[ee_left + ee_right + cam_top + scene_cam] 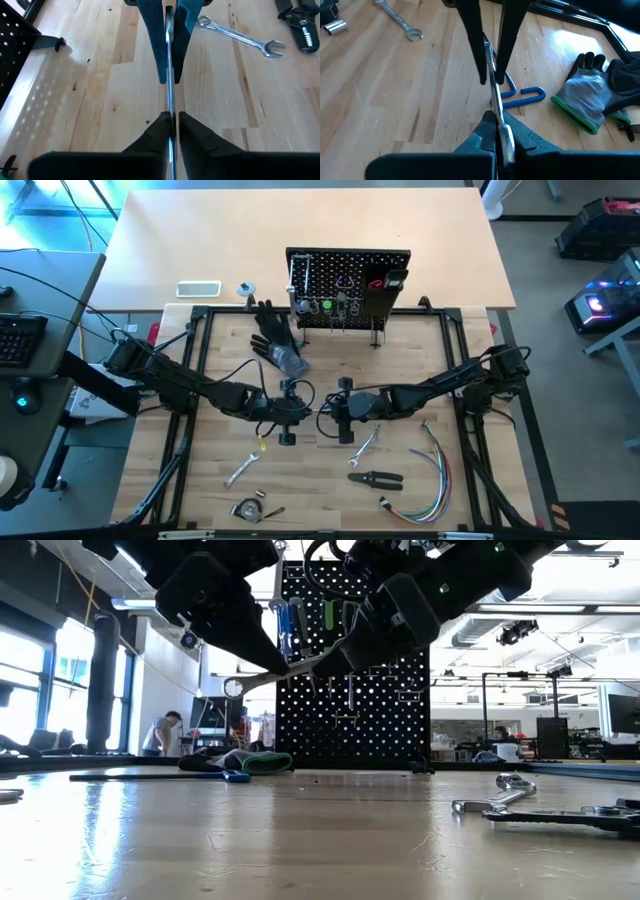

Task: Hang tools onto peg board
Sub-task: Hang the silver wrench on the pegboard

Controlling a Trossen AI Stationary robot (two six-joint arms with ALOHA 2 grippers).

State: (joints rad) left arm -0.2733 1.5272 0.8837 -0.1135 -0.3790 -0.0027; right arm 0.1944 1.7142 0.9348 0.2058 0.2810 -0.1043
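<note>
At centre frame in the high view, left gripper (291,412) and right gripper (338,412) meet above the table (200,470), the right with its fingers clamped on one end of a silver wrench (285,672), the left with its fingers opening around the other end. The low view shows that wrench held clear of the wood, in front of the peg board (348,285), which stands at upper centre with several tools already on its hooks.

Judgement: this is a hand-over between arms. One gripper should let go only once the other's hold is firm. The left wrist view shows the wrench (170,100) edge-on between both sets of fingers, so alignment looks good. The receiving arm should keep the ring end free for a hook.

Remaining on the table: a second wrench (366,444), a third wrench (240,471), pliers (375,478), a blue hex key (522,93). Glove (275,335) and wires (425,480) are not part of the job.
</note>
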